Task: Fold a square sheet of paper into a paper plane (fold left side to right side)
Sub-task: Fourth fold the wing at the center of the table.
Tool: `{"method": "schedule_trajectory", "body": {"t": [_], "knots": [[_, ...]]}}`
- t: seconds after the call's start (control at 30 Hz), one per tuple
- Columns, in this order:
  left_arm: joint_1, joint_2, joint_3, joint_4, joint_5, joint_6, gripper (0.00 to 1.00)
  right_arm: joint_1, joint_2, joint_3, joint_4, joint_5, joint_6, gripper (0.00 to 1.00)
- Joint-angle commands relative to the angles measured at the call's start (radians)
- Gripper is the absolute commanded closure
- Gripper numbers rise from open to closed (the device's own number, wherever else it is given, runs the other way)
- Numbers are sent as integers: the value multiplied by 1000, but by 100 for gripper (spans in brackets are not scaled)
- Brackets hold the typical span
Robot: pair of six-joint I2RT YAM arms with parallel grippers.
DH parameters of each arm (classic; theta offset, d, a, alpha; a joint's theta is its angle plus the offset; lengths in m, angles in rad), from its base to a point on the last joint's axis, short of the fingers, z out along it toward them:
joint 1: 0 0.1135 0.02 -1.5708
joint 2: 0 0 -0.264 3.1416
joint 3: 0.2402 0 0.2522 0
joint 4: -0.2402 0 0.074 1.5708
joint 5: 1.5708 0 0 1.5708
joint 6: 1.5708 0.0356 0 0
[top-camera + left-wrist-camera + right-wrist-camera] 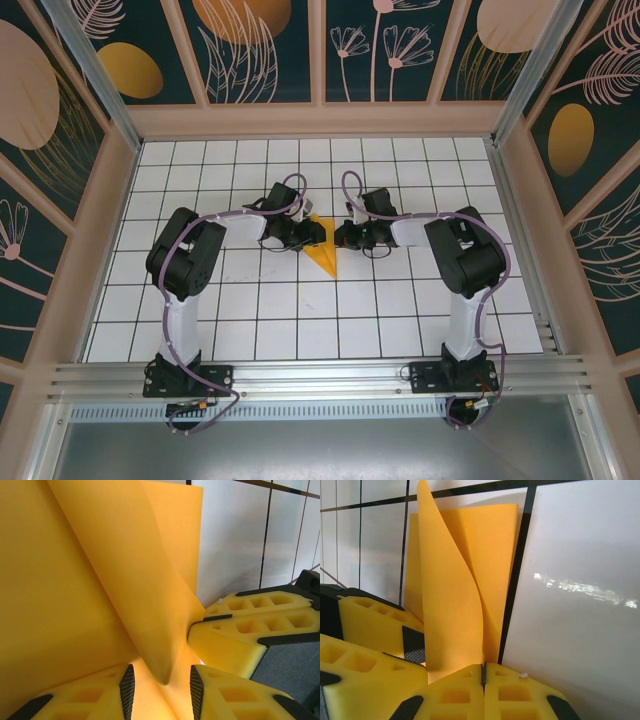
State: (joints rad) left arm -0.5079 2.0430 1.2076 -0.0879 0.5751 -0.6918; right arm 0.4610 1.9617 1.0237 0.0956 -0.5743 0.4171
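The orange-yellow sheet of paper (324,260) lies mid-table, folded to a narrow shape with its point toward the arm bases. My left gripper (312,235) meets it from the left and my right gripper (343,238) from the right. In the left wrist view one flap (135,580) stands up off the flat layer (60,630). The flap's lower tip hangs between the left gripper's (162,690) parted jaws without touching the pads. The right gripper (483,672) is shut, with the raised flap's (450,610) bottom edge running into the seam between its fingertips.
The white gridded table (400,320) is walled by dark floral panels with peach frames on three sides. An aluminium rail (320,375) runs along the near edge by the arm bases. Both arms' elbows rise over the table's left and right thirds.
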Motion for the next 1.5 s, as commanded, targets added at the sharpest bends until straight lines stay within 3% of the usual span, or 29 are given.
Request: {"method": "schedule_trajectory", "body": {"t": [0.0, 0.5, 0.6, 0.87, 1.47], "knots": [[-3, 44, -22, -38, -74, 35, 62, 16, 34, 24, -29, 10, -28, 94], [-1, -101, 39, -140, -101, 86, 57, 30, 77, 36, -161, 88, -38, 94], [-1, -118, 51, -132, -75, 78, 61, 31, 78, 36, -162, 91, -39, 94], [-3, -29, 100, -72, 28, 53, 68, 35, 80, 41, -167, 94, -41, 94], [-3, 106, 123, -52, -20, 39, 69, 38, 75, 69, -171, 85, -51, 92]]}}
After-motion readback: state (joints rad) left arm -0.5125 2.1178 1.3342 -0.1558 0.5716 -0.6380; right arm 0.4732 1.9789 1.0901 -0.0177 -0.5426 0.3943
